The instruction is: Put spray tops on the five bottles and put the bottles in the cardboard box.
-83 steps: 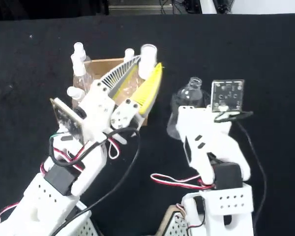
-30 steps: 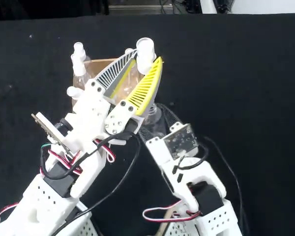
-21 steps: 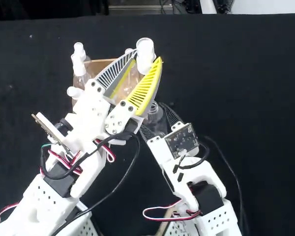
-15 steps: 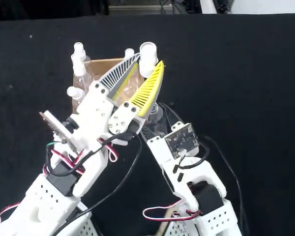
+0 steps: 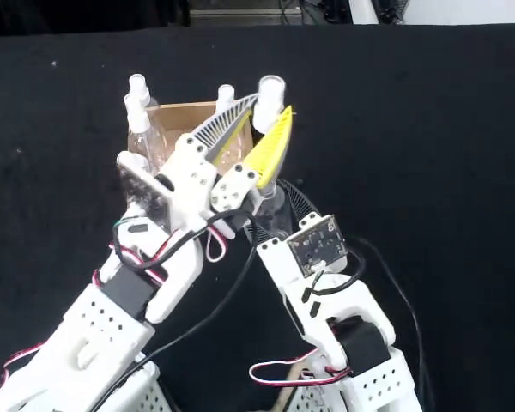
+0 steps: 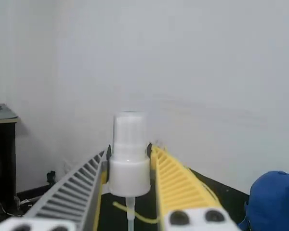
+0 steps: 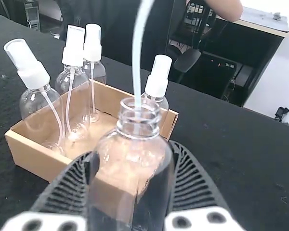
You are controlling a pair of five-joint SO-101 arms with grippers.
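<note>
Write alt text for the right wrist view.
The right gripper grips a clear uncapped bottle, a spray tube entering its neck from above. Behind, four capped bottles stand in the cardboard box.

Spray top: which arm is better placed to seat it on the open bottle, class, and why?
Left. The left gripper holds the spray top over the bottle, its tube reaching into the neck; the right gripper only clamps the bottle.

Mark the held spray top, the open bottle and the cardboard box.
spray top (image 6: 129, 175), left wrist view, white collar.
open bottle (image 7: 130, 154), right wrist view, clear shoulder.
cardboard box (image 7: 31, 155), right wrist view, near wall.
</note>
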